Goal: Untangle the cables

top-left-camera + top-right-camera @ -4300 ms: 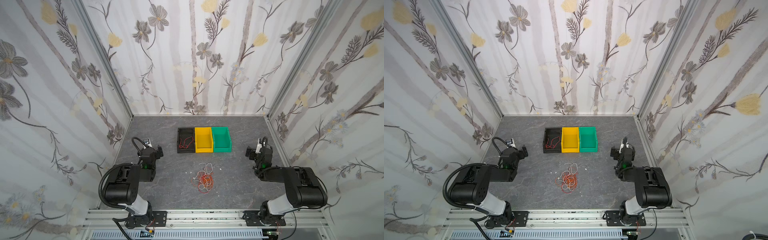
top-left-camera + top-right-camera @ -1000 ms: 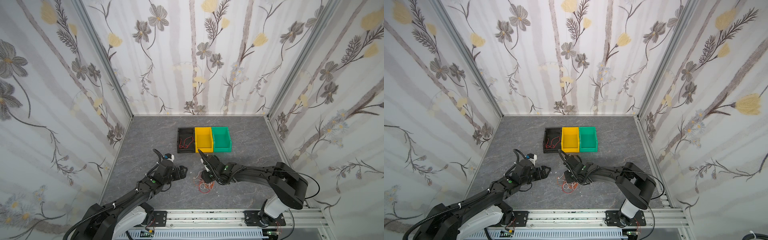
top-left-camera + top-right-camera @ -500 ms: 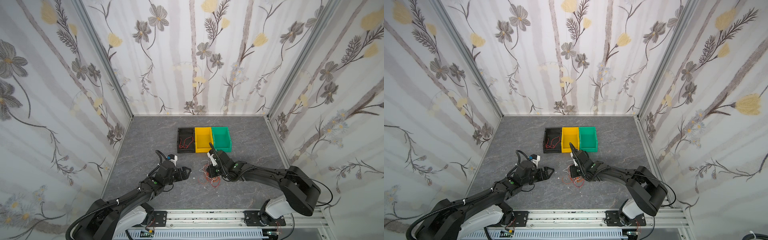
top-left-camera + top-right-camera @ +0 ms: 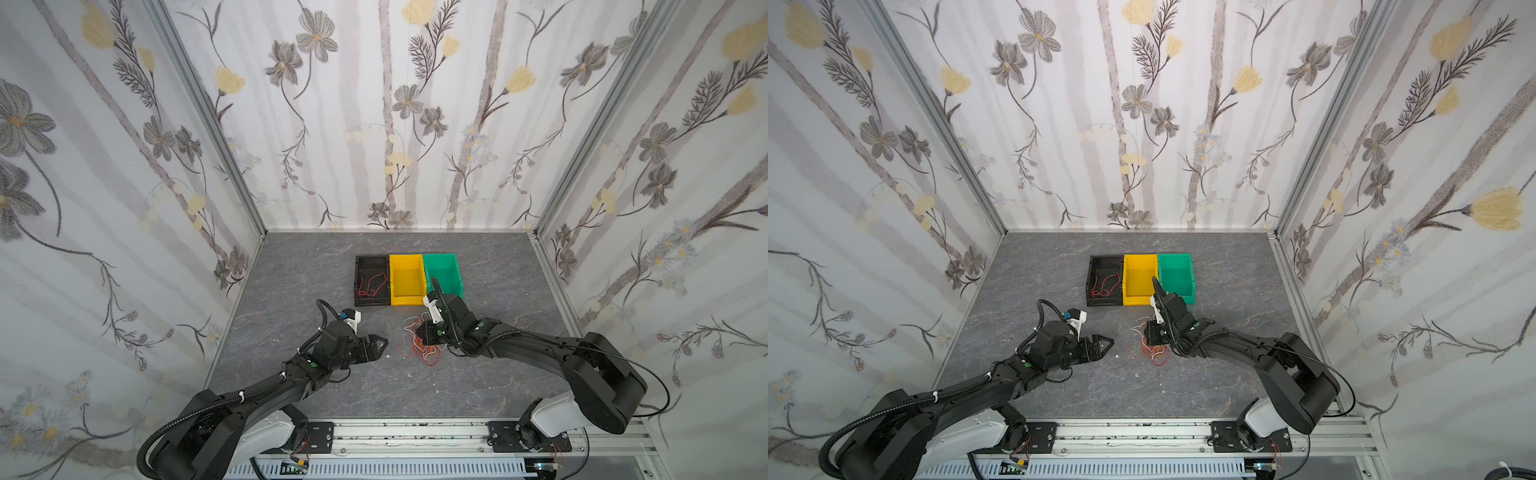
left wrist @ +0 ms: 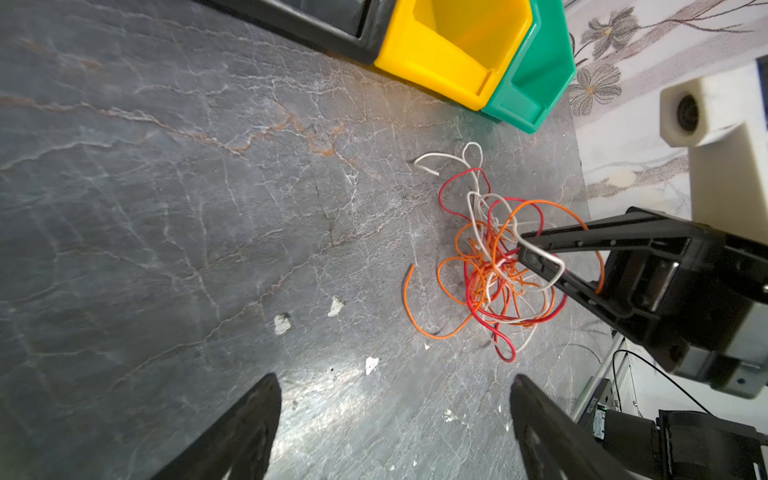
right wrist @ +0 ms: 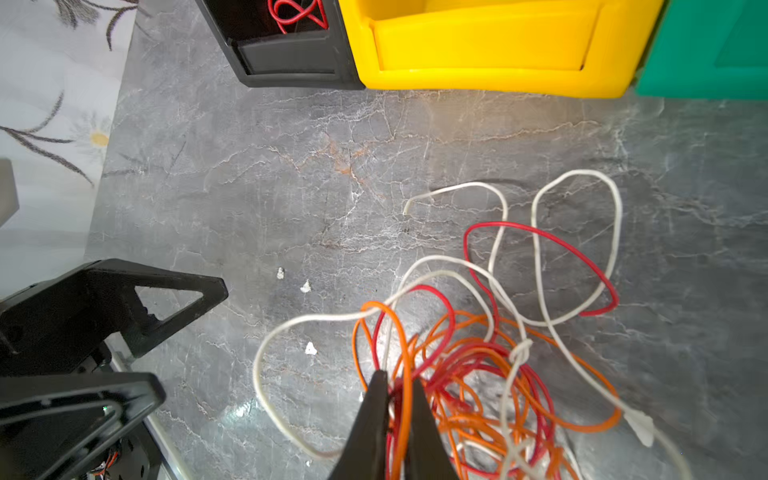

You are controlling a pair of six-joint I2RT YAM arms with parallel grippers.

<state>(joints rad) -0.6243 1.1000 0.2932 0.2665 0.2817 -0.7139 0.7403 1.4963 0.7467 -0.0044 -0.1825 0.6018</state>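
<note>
So the cables [image 4: 419,345] sit in one clump mid-table [image 4: 316,266], just near of the yellow bin [image 4: 405,259]. They're a red, orange and white mess with no real long axis. If anything it runs far-to-near: white loops trail off toward the bins and a red loop pokes out the near side. The right gripper [image 6: 395,382] is right in it, jaws pinched almost together with an orange strand between them. In the left wrist view a white strand also hangs over one of its fingers [image 5: 540,266]. The left gripper [image 4: 380,345] is spread wide with nothing in it. It sits left of the clump and points straight at it, with a strip of bare table in between, so the pile lies dead right of its tips. My read is that the next move is the left one coming in from that side to grab a loose loop while the right one holds. Hard to say exactly which strands the right one has, since red ones crowd the same spot. The near part of the clump runs out of the right wrist view, and in both top views the gripper covers part of the pile. One red cable [image 4: 371,286] lies apart in the black bin [image 4: 372,262].
</note>
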